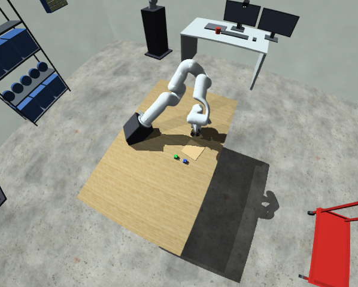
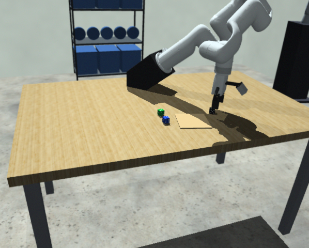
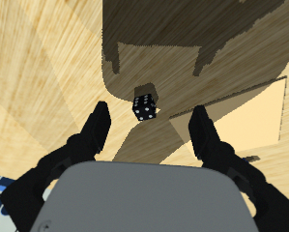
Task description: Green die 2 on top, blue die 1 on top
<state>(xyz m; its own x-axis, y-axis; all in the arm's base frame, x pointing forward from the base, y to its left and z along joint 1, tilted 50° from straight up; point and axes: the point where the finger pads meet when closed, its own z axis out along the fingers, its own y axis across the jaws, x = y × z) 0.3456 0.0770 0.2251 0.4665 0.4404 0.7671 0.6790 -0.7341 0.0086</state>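
Observation:
The black die (image 3: pixel 144 107) (image 2: pixel 212 110) lies on the table just off the far corner of the tan mat (image 3: pixel 250 121) (image 2: pixel 193 121) (image 1: pixel 193 152). My gripper (image 3: pixel 150 113) (image 2: pixel 214 105) (image 1: pixel 194 133) is open and hangs right above the black die, its fingers to either side of it and not touching it. The green die (image 2: pixel 160 112) (image 1: pixel 175 156) and the blue die (image 2: pixel 165 119) (image 1: pixel 184 160) lie close together on the bare table left of the mat, apart from each other. I cannot read their top faces.
The arm's black base (image 2: pixel 145 74) stands at the back of the wooden table (image 2: pixel 82 120). The arm casts a dark shadow over the mat's far side. The table's front edge is near the mat.

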